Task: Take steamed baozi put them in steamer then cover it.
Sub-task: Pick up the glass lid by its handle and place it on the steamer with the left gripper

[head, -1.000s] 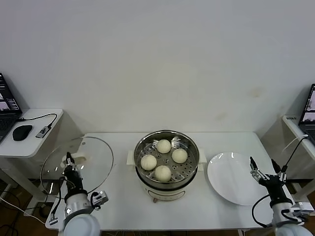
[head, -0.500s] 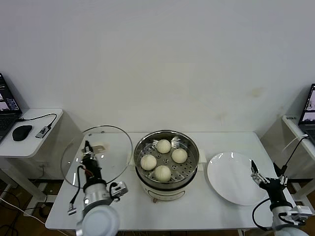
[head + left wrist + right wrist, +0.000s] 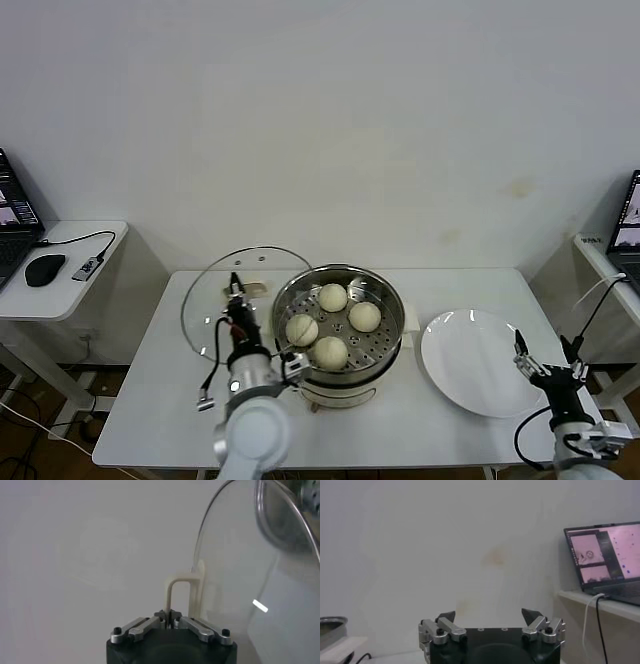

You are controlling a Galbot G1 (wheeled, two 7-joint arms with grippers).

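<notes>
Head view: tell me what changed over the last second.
The left gripper, shut on the glass lid by its handle, carried it from the table's left edge rightward to beside the steamer, its edge now meeting the rim. The right gripper drew back slightly, open. The four baozi and the plate stayed put.

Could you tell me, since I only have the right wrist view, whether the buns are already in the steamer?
Observer: Yes, four steamed baozi sit on the perforated tray of the steamer.
Operator: Thank you. Is the lid on?
Observer: Not yet; the left claw is shut on the cream handle of the glass lid, held tilted beside the steamer's left rim.
Operator: And where is my right claw?
Observer: The right claw is open and holds nothing, at the table's right edge beside the white plate.
</notes>
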